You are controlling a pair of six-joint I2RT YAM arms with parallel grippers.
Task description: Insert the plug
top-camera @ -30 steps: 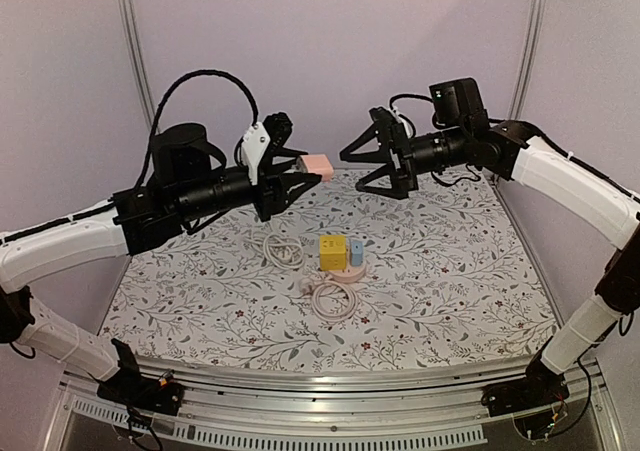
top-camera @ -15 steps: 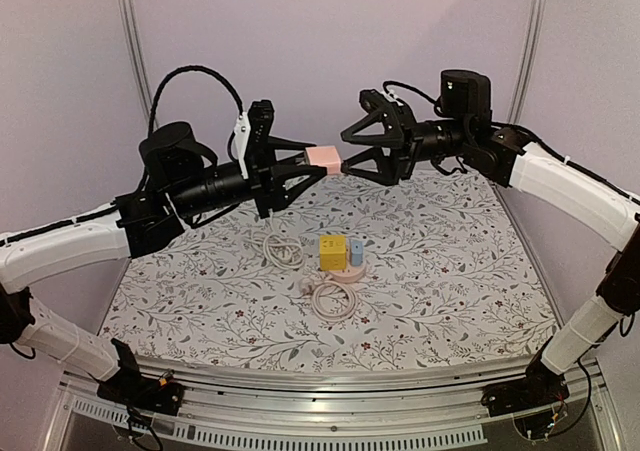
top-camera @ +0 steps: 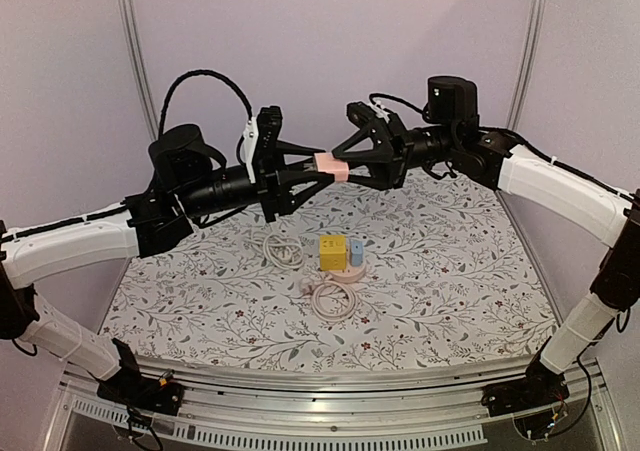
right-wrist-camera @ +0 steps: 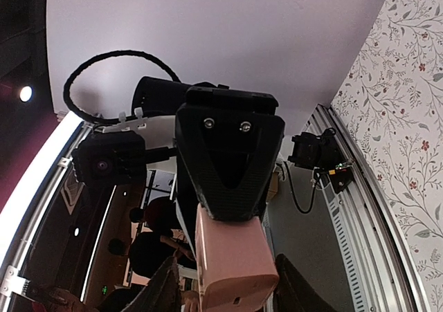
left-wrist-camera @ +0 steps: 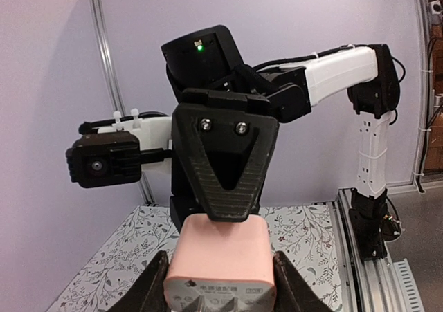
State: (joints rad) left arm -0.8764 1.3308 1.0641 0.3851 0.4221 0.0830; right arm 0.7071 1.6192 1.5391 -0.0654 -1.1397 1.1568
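Observation:
A pink plug block [top-camera: 329,163] hangs in mid-air above the far half of the table, between both arms. My left gripper [top-camera: 318,167] is shut on its sides; in the left wrist view the plug [left-wrist-camera: 218,253] fills the space between the left gripper [left-wrist-camera: 218,284] fingers. My right gripper [top-camera: 344,166] grips the same plug from the other end, turned a quarter turn. In the right wrist view the plug [right-wrist-camera: 232,263] sits inside the right gripper [right-wrist-camera: 221,288]. A yellow socket cube [top-camera: 333,251] stands on the table below.
Beside the cube stands a small blue block [top-camera: 356,253] on a pale pink base. A coiled pinkish cable [top-camera: 331,299] lies in front of it and a white cable [top-camera: 283,249] to its left. The flowered tablecloth [top-camera: 460,271] covers the table.
Both arms moved toward each other. The right gripper went from wide open and apart from the plug to closed around its free end. The left gripper kept its hold.

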